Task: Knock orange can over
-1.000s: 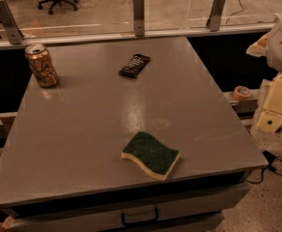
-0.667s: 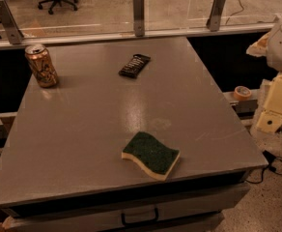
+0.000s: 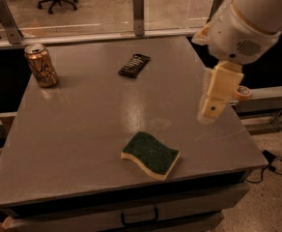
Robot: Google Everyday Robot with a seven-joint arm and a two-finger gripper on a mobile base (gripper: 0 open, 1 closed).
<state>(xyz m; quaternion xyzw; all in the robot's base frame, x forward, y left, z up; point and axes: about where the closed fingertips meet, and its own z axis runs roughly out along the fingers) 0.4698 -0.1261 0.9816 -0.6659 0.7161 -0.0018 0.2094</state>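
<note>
Nearest, the green sponge (image 3: 150, 153) lies off the route. Over the bench's (image 3: 83, 129) right edge hangs the gripper (image 3: 212, 105); open or closed, I cannot tell. It should sweep leftward, clearing the black wrapper (image 3: 134, 65), and strike the upright orange can (image 3: 41, 65) in the far-left corner high up.

The arm (image 3: 249, 18) is a fat rounded white shell with a patch of small vent holes. At three o'clock in the view, the hand (image 3: 209, 112) is a cream block with one dark hole near its tip and an orange-rimmed disc beside it.
</note>
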